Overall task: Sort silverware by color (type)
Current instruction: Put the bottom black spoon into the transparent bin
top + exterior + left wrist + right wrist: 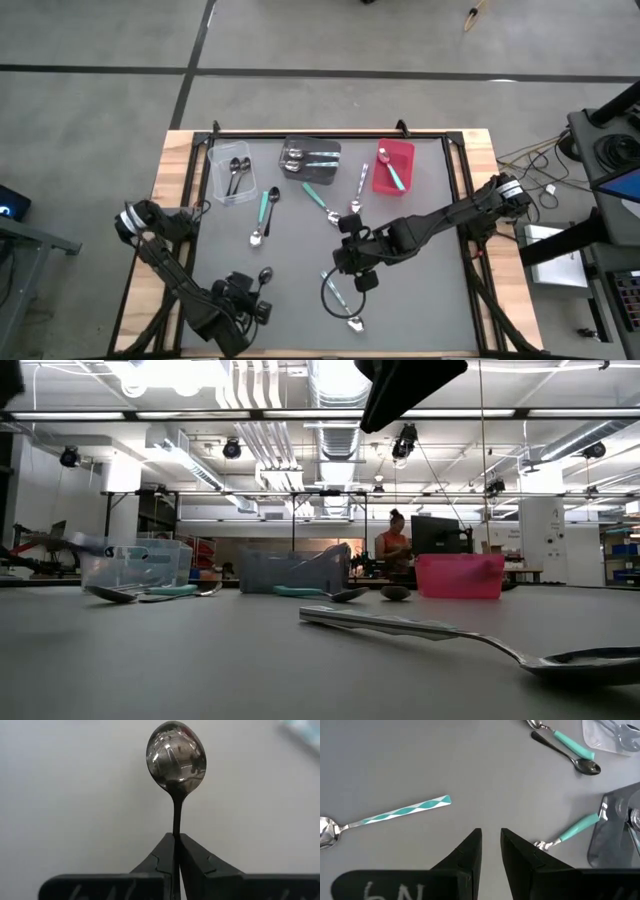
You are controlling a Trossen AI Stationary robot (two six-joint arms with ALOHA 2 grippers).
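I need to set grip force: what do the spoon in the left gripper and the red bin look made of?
The black spoon, pinched by its handle in the left gripper, looks like polished dark metal: its bowl mirrors the room. The red bin looks like translucent plastic, since light glows through its walls.

Three bins (309, 153) and about twelve spoons (264, 209) on the table

black spoon (176, 765) handle hidden between left gripper (177, 851) fingers, striped spoon (385, 817) bowl cut off
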